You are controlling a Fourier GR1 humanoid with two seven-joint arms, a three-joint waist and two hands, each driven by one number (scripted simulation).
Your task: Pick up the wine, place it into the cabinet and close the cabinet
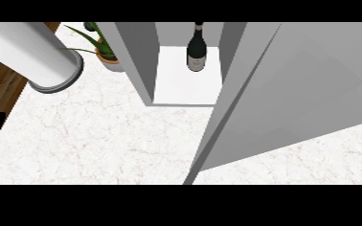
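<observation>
Fingers are not shown anywhere in the head view, so neither hand's state can be told; the thing at the upper left is a white cylinder with a grey base, standing on the surface. The wine bottle [197, 48] is seen standing upright inside the cabinet [138, 57], on its white floor, toward the back and slightly right of the middle of the opening. It is dark, with a pale label on its lower body, and it is touched by nothing. The cabinet is set on the white marbled surface [92, 139], with its grey side walls rising on either side of the bottle. The cabinet door [283, 100] is seen swung wide open on the right, a large grey panel spreading from the cabinet's right wall toward the lower edge of the view. A potted plant [105, 52] with long green leaves is placed just beside the cabinet's left wall. A strip of brown wood [10, 84] is visible at the far left, beyond the surface.
</observation>
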